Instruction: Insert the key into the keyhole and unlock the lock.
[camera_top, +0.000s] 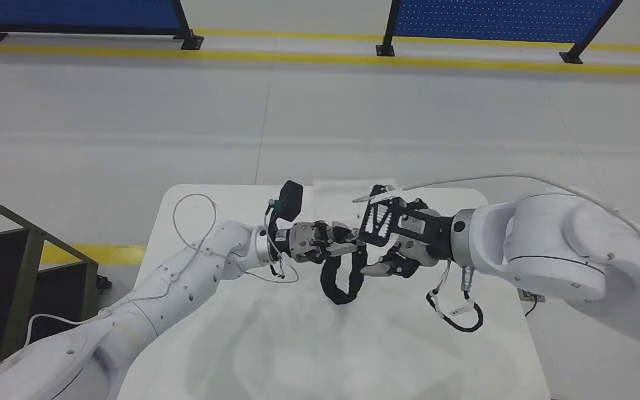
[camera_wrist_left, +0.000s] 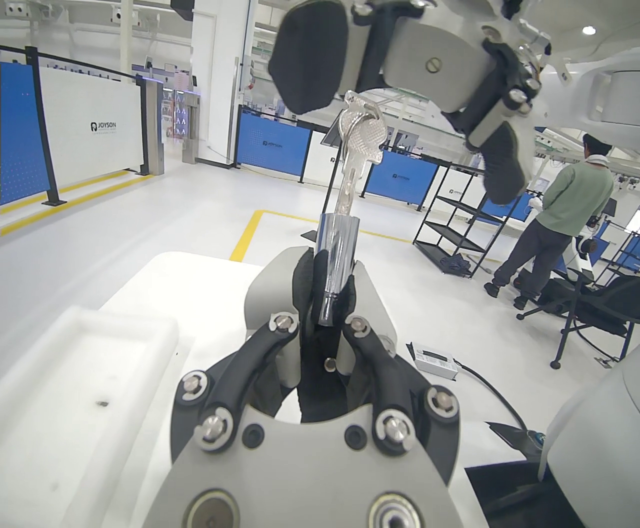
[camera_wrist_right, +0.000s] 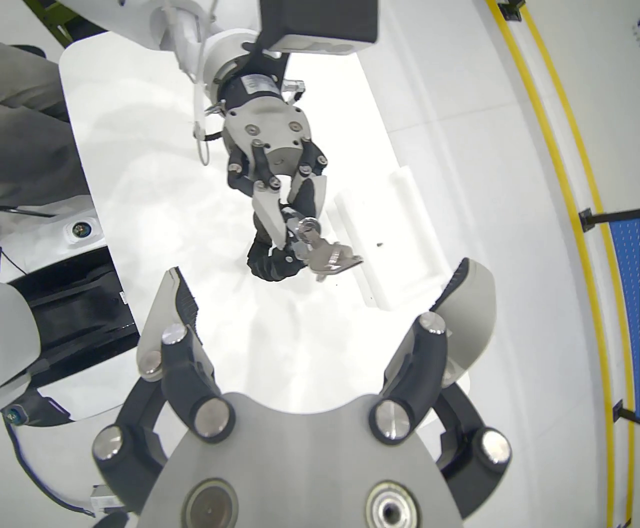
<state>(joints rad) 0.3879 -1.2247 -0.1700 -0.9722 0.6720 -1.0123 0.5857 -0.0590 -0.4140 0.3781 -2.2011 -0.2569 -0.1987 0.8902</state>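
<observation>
Open R claw (camera_wrist_right: 320, 275) faces key (camera_wrist_right: 332, 257), path clear; L claw (camera_wrist_left: 327, 287) covers lock (camera_wrist_left: 339, 245).

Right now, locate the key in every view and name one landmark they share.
Top view: between left gripper and right gripper, too small to make out.
Left wrist view: the key sits upper centre, standing in the chrome lock.
Right wrist view: centre, at the left gripper's tip.
Shared landmark: the white foam tray.

The tip of the key (camera_wrist_left: 361, 137) is hidden inside the lock (camera_wrist_left: 337, 250) (so the keyhole is covered too), the lock's lower end is buried in the left gripper (camera_wrist_left: 328, 278), and a speck (camera_wrist_left: 102, 402) on the tray (camera_wrist_left: 125, 325) is too small to identify.
</observation>
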